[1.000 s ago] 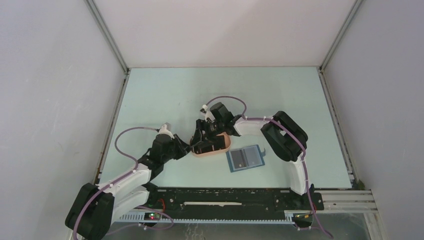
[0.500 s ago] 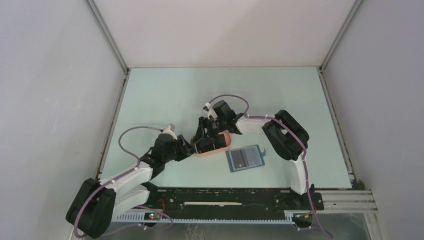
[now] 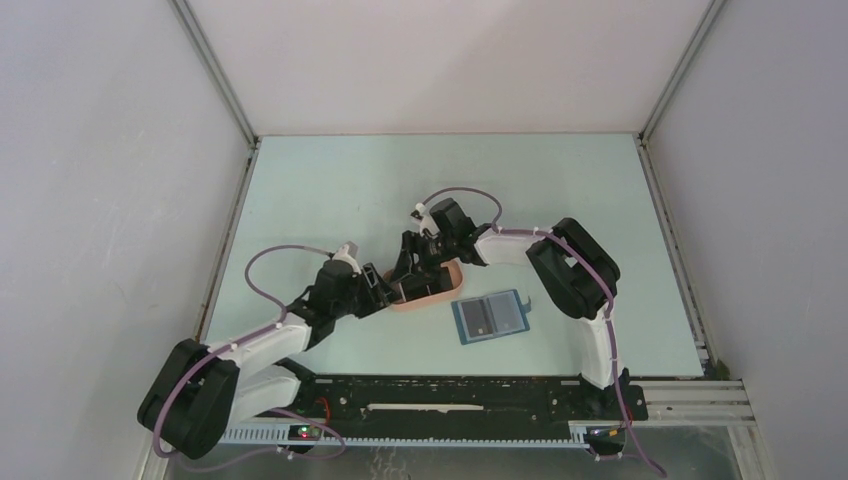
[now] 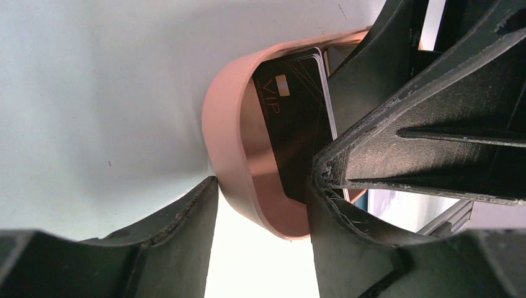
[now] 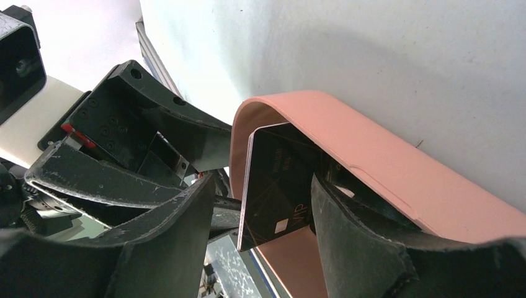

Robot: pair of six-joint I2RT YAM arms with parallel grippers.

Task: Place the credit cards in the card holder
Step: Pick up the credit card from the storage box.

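Black credit cards [image 4: 291, 124] marked VIP stand on edge as a stack inside a pink tray [image 4: 226, 143]. My left gripper [image 4: 263, 180] is open and straddles the tray's rounded end, one finger [image 4: 186, 236] against the outer wall and the other inside. My right gripper [image 5: 262, 180] is open around the cards [image 5: 279, 180], which lean toward its right finger [image 5: 360, 236] with a gap on the other side. From above, both grippers [image 3: 385, 290] [image 3: 412, 272] meet at the tray [image 3: 452, 283]. The blue card holder [image 3: 490, 317] lies open and flat to the tray's right.
The two arms crowd the tray from left and right. A black rail [image 3: 460, 395] runs along the table's near edge. White walls with metal posts [image 3: 215, 90] close in the left, back and right sides.
My left gripper has opened and slid a little right, onto the tray's end. The right gripper has shifted slightly back over the tray and stays open.
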